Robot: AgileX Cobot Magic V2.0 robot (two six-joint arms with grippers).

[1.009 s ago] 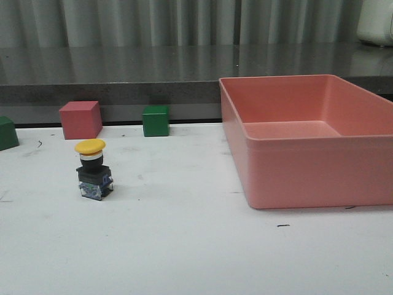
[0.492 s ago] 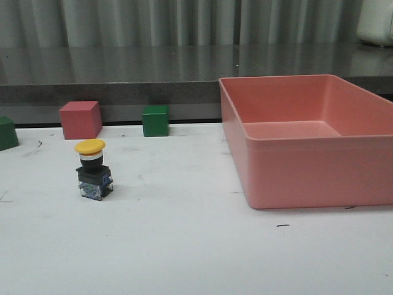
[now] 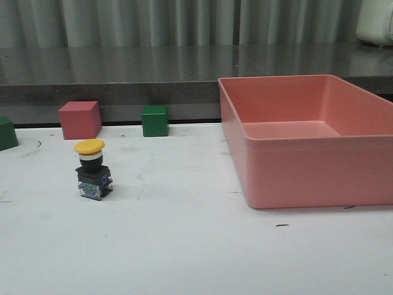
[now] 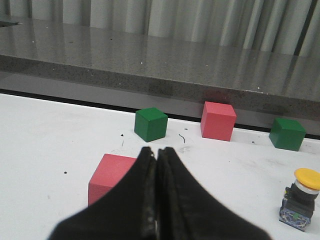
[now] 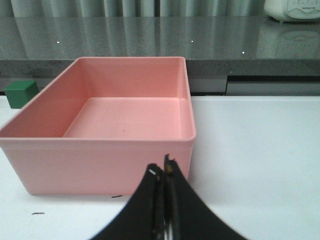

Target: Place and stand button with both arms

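I'm seeing a large pink bin (image 3: 307, 138) sitting open and empty at the right of the front frame on the white table (image 3: 184, 246), with a dark grey counter (image 3: 123, 67) running behind it across the upper half. Along the table's far edge at upper left, a pink cube (image 3: 80, 120) is standing beside a green cube (image 3: 155, 121), and a second green cube (image 3: 7, 133) is poking in at the left border. The left wrist frame is showing another pink cube (image 4: 110, 172) near its centre.
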